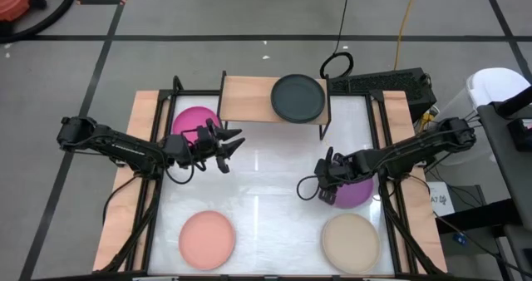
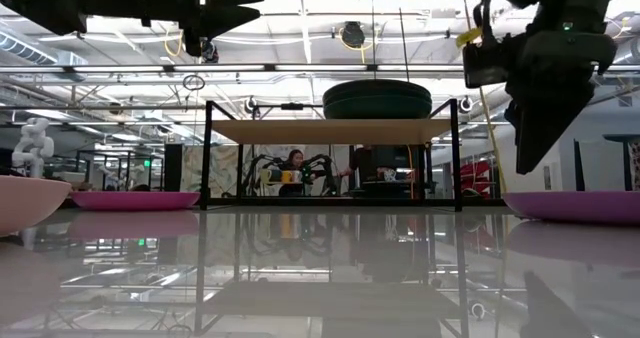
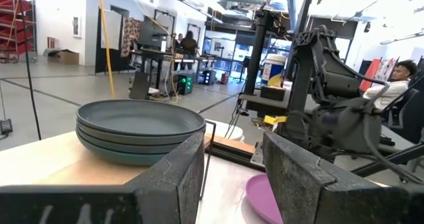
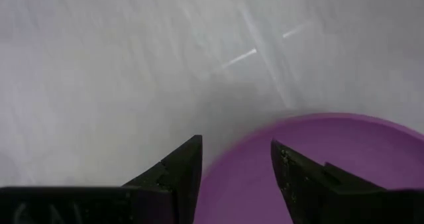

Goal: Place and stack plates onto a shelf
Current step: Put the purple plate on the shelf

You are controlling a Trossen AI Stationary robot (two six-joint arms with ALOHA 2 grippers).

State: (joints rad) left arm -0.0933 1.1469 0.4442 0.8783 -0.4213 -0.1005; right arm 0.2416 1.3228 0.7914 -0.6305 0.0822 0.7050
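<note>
From above: right gripper (image 1: 326,184) poised over the near-left rim of the purple plate (image 1: 357,189), fingers parted, nothing held. Plate on the table's right side, partly hidden under the wrist, its bulk lying to the right of the fingertips. Left gripper (image 1: 226,148) parked beside the magenta plate (image 1: 193,121), fingers spread and empty, pointing toward the table's middle. Shelf (image 1: 249,98) at the back edge, with a dark stack (image 1: 297,97) on its right half and its left half bare. Salmon plate (image 1: 207,239) and beige plate (image 1: 351,241) along the front edge, well apart from both arms. Right arm clearly the nearer to the purple plate.

At table height: right gripper (image 2: 540,138) hanging tip-down, just above and left of the purple plate (image 2: 580,204), not yet touching by the look of it. Stack (image 2: 377,99) sitting on the shelf (image 2: 330,130) behind.

Through the left wrist camera: empty fingers (image 3: 175,177) wide, facing the stack (image 3: 139,128) of three or so dark plates on the shelf (image 3: 40,158), with the right arm beyond.

Through the right wrist camera: fingers (image 4: 179,168) open, straddling the purple rim (image 4: 252,141), one tip outside over white table, the other over the plate's inside. Round plate, so no long axis to line up with; probably only a drop and a squeeze on the rim needed.
</note>
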